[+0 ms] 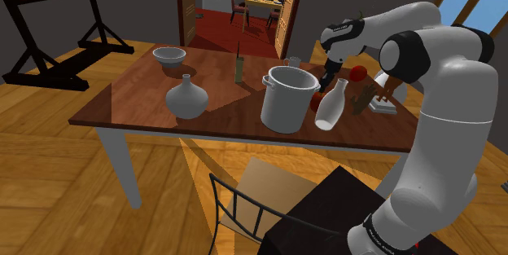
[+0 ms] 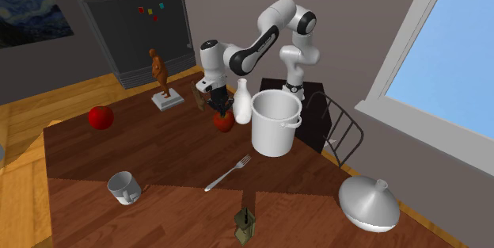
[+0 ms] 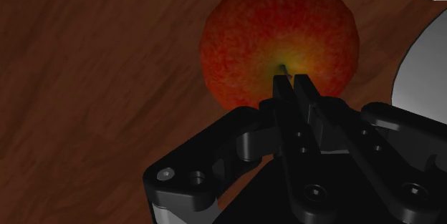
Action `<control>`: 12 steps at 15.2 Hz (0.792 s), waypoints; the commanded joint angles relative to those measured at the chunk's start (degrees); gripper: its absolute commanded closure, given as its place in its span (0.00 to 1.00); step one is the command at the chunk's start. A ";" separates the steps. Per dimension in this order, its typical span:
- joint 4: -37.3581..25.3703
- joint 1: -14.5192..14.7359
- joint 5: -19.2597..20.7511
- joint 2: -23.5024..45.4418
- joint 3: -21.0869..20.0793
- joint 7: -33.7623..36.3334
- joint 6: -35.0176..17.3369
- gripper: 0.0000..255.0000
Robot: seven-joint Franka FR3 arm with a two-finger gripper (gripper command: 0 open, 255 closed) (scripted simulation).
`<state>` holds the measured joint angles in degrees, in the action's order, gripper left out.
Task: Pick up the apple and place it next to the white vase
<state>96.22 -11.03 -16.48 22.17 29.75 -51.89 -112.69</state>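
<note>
A red-yellow apple (image 3: 279,40) (image 2: 224,121) rests on the brown wooden table (image 2: 158,151), close beside the white vase (image 2: 242,100) and the big grey pot (image 2: 275,121). In the shoulder view the apple (image 1: 316,100) peeks out between the pot (image 1: 287,98) and the vase (image 1: 330,105). My black gripper (image 3: 292,84) (image 2: 217,106) (image 1: 326,76) hangs directly over the apple's top. Its two fingers meet, shut with nothing between them, and the tips are at the stem dimple.
A second red fruit (image 2: 100,116) lies near the table's far corner by a brown figurine (image 2: 161,76). A fork (image 2: 229,173), a cup (image 2: 121,186), a small dark bottle (image 2: 246,221), a squat grey vase (image 1: 187,98) and a bowl (image 1: 168,55) share the table. A chair (image 1: 244,213) stands at its near side.
</note>
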 commanded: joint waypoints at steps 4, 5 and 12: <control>0.00 0.00 0.00 0.01 0.00 0.00 -0.01 1.00; -0.42 0.02 0.18 -0.25 0.08 0.15 0.64 1.00; -3.91 0.06 1.26 -1.71 0.54 1.14 5.31 1.00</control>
<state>92.61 -11.02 -15.41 20.79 30.22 -50.90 -107.97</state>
